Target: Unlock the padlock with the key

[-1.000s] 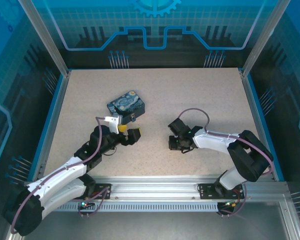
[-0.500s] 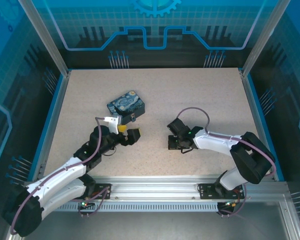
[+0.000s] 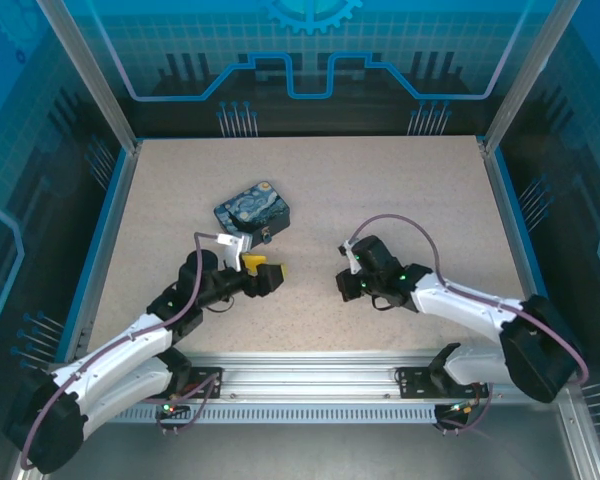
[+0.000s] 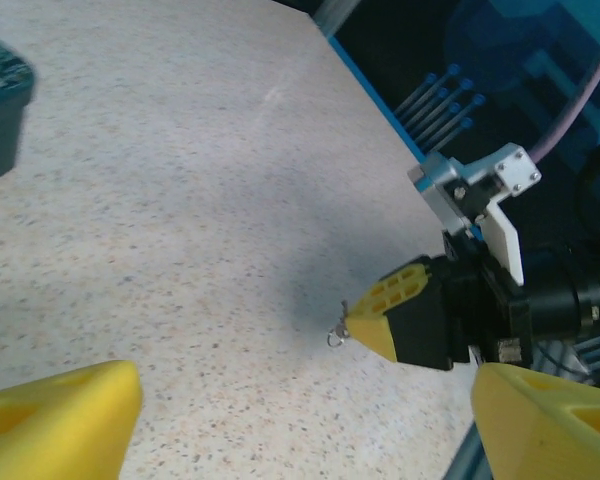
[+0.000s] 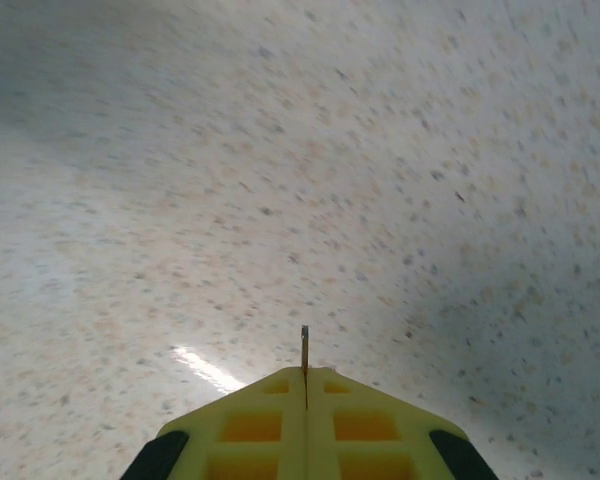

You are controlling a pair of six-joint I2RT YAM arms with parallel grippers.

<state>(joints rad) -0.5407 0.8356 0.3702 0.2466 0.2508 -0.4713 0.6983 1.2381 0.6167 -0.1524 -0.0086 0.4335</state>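
Note:
My right gripper [image 5: 305,378] is shut on the key [image 5: 304,348], whose thin grey blade sticks out past the yellow fingertips. In the left wrist view the key [image 4: 337,334] shows a small ring at the tip of the right gripper [image 4: 365,325], just above the table. My left gripper [image 3: 266,270] is open with nothing between its yellow fingers [image 4: 65,420], and it faces the right gripper [image 3: 346,286] across a gap. The padlock [image 3: 268,236] is a tiny speck at the latch in the middle of the tin's front side, behind the left gripper.
The blue-and-yellow painted tin [image 3: 252,208] lies behind the left gripper, and its dark corner [image 4: 2,110] shows in the left wrist view. The speckled table [image 3: 400,190] has blue side rails [image 3: 512,220].
The right arm has dropped its elbow and stretched out low, while its gripper stayed about where it was with the key. The left gripper has shifted slightly nearer and to the right.

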